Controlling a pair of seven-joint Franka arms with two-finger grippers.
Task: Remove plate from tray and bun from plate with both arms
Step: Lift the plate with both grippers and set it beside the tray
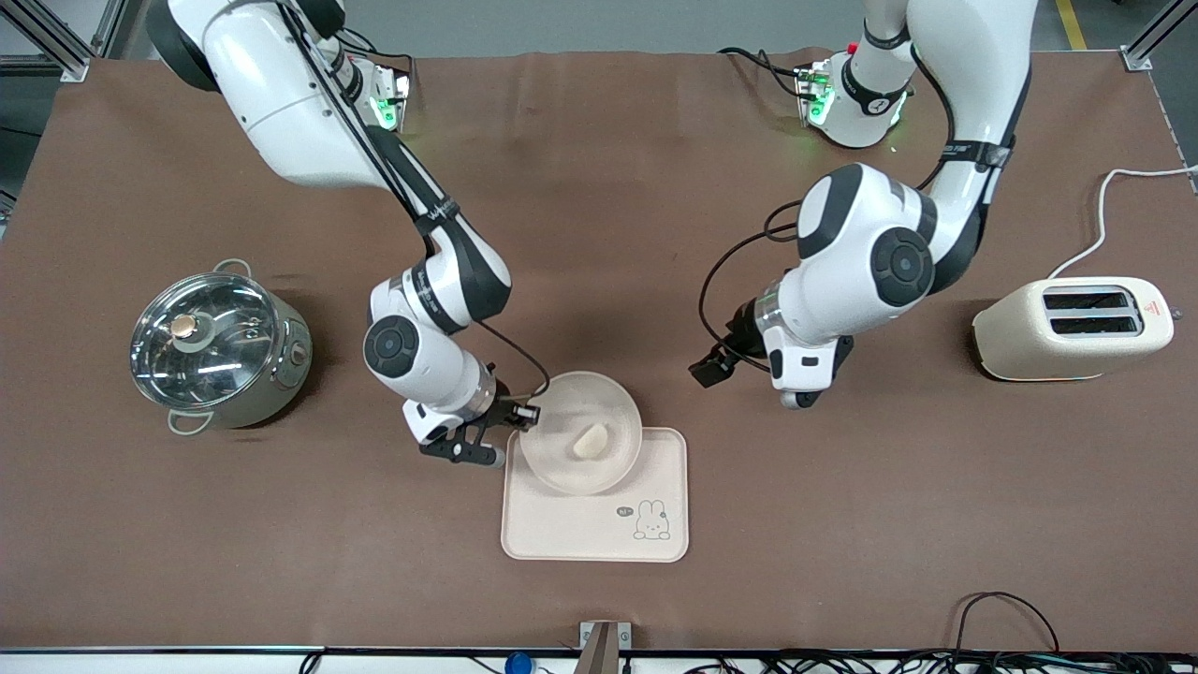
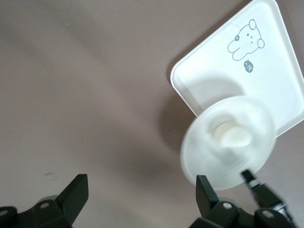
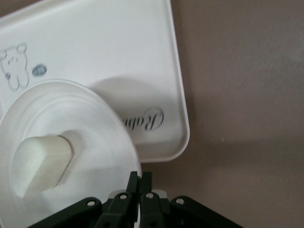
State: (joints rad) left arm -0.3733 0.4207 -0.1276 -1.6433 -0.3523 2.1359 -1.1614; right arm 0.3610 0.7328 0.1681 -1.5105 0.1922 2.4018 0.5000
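Observation:
The cream plate [image 1: 613,468] is held over the tray's corner that lies farther from the front camera, toward the right arm's end. It casts a shadow on the tray. The off-white bun [image 1: 591,440] lies in the plate. My right gripper [image 1: 513,421] is shut on the plate's rim; in the right wrist view its fingers [image 3: 139,179] pinch the rim of the plate [image 3: 95,133], with the bun [image 3: 40,164] inside. My left gripper [image 1: 716,365] is open and empty over bare table beside the plate. The left wrist view shows its gripper [image 2: 142,185], the plate [image 2: 259,121] and the bun [image 2: 235,135].
The rectangular cream tray [image 1: 571,529] with a rabbit drawing lies near the table's front middle. A steel pot with a glass lid [image 1: 217,348] stands toward the right arm's end. A cream toaster [image 1: 1072,329] with a white cable stands toward the left arm's end.

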